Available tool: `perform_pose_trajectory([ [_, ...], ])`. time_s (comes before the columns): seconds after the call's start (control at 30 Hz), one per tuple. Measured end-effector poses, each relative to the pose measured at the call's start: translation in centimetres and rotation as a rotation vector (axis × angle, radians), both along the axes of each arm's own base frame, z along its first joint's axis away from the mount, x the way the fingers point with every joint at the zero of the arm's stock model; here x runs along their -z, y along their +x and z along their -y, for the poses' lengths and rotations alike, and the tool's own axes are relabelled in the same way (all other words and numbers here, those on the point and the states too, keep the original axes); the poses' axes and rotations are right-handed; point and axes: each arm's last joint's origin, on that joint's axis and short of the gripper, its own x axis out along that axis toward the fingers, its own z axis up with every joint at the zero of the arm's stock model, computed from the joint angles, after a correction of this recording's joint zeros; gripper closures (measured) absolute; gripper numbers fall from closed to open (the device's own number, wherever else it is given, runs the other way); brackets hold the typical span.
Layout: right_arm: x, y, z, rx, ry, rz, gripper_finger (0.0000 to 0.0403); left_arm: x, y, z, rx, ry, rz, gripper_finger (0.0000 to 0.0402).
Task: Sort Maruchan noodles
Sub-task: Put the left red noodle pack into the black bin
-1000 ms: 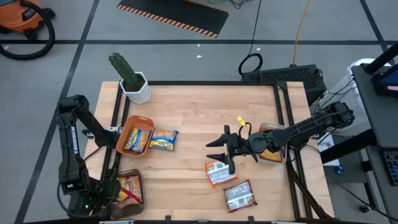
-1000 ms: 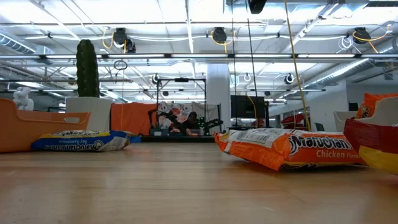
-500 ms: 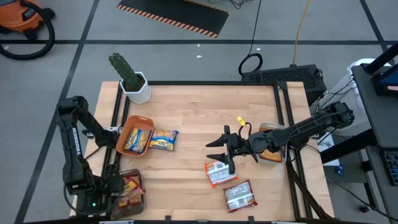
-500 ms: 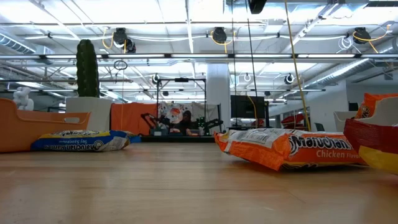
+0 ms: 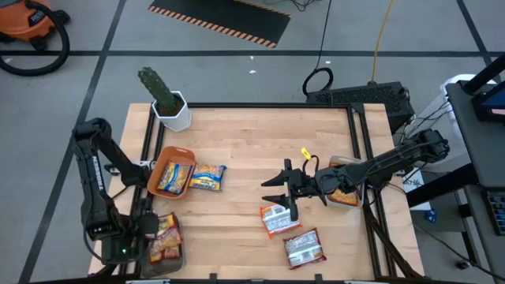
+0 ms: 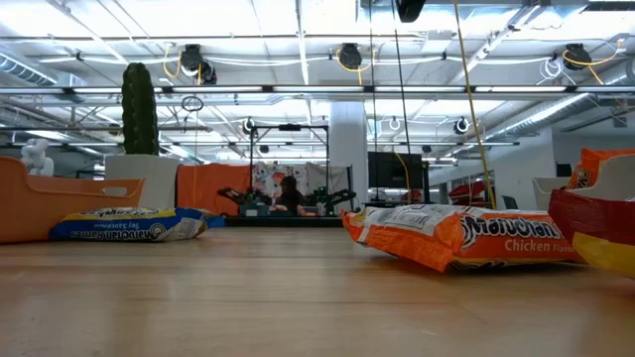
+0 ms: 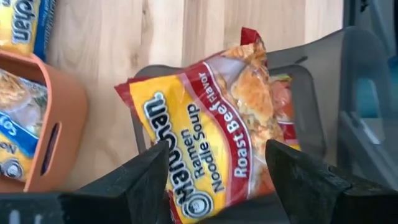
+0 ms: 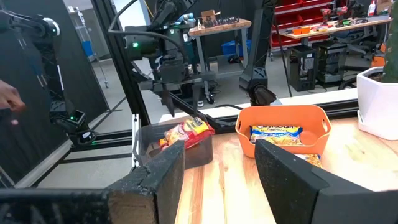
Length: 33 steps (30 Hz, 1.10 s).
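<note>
Here we see a crinkly red-and-yellow Roast Beef ramen packet lying in the dark grey plastic tray at the table's front-left corner. Our left gripper hovers over it, fingers spread, grasping nothing. Our right gripper waits open above the orange-and-white packet mid-table.
</note>
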Motion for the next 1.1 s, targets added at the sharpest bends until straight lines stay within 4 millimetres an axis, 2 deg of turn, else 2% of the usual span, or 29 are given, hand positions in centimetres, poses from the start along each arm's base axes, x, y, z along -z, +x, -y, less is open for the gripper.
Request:
perform_pose_trajectory([
  [0.13,0.0,0.0,0.0,0.0,0.0,-0.001,0.0216,-0.7,0.3,-0.7,-0.006,-0.02,0.036,0.0133],
  [0.3,0.0,0.0,0.0,0.0,0.0,-0.001,0.0216,-1.1,1.9,-1.2,-0.076,0.021,0.211,0.0133],
  [0.4,0.0,0.0,0.0,0.0,0.0,-0.001,0.0216,-0.9,3.4,-0.5,-0.101,0.019,0.33,0.0142],
  [0.5,0.0,0.0,0.0,0.0,0.0,-0.001,0.0216,0.0,4.9,0.9,-0.025,0.039,0.364,0.0172],
  [0.67,0.0,0.0,0.0,-0.001,0.0,-0.002,0.0216,2.2,6.6,1.6,-0.018,0.079,0.249,0.0245],
  [0.87,0.0,0.0,-0.1,-0.004,0.0,-0.002,0.0216,4.0,7.3,1.5,-0.085,0.066,0.038,0.0324],
  [1.1,0.0,0.0,-0.1,-0.004,0.0,-0.003,0.0216,4.2,6.6,2.0,-0.061,-0.012,-0.094,0.0358],
])
